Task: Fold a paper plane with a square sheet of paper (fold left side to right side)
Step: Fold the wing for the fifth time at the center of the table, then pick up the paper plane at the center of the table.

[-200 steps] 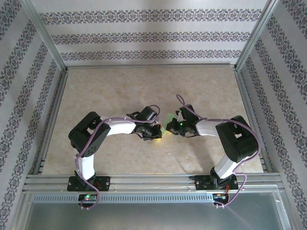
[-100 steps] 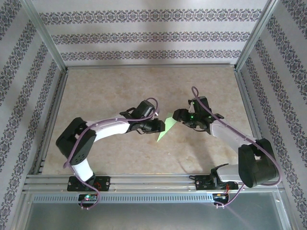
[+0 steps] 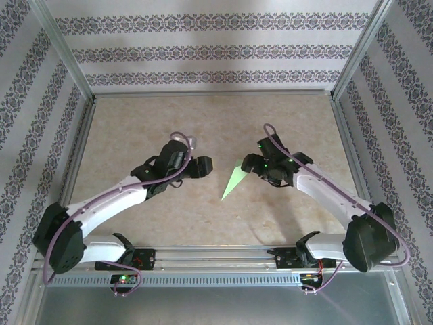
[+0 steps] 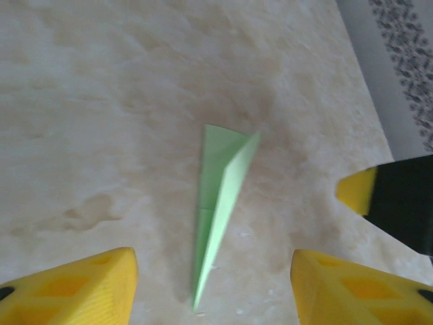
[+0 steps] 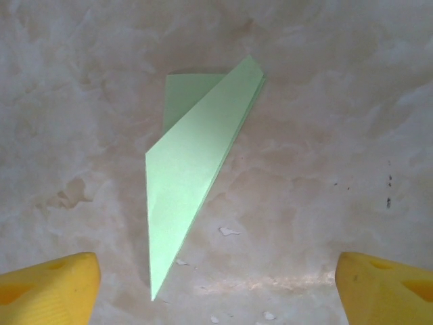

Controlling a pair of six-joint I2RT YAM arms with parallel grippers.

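Tabletop point(image 3: 135, 128): beige, marbled, smooth; aluminium rail point(image 3: 216, 256) along the near edge. Left gripper point(image 3: 203, 165): yellow fingers point(image 4: 81, 284) spread wide, nothing held. Right gripper point(image 3: 248, 162): yellow fingers point(image 5: 47, 284) spread wider, nothing held. Paper plane point(image 3: 233, 183): light green, slim creased dart, flat on the tabletop between both grippers, touching neither. Walls point(image 3: 216, 51): striped floral wallpaper.

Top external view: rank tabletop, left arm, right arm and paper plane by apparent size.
1. tabletop, by far the largest.
2. left arm and right arm: both stretched out and look about alike, so I won't rank them.
3. paper plane, the smallest, a slim green dart lying between them.
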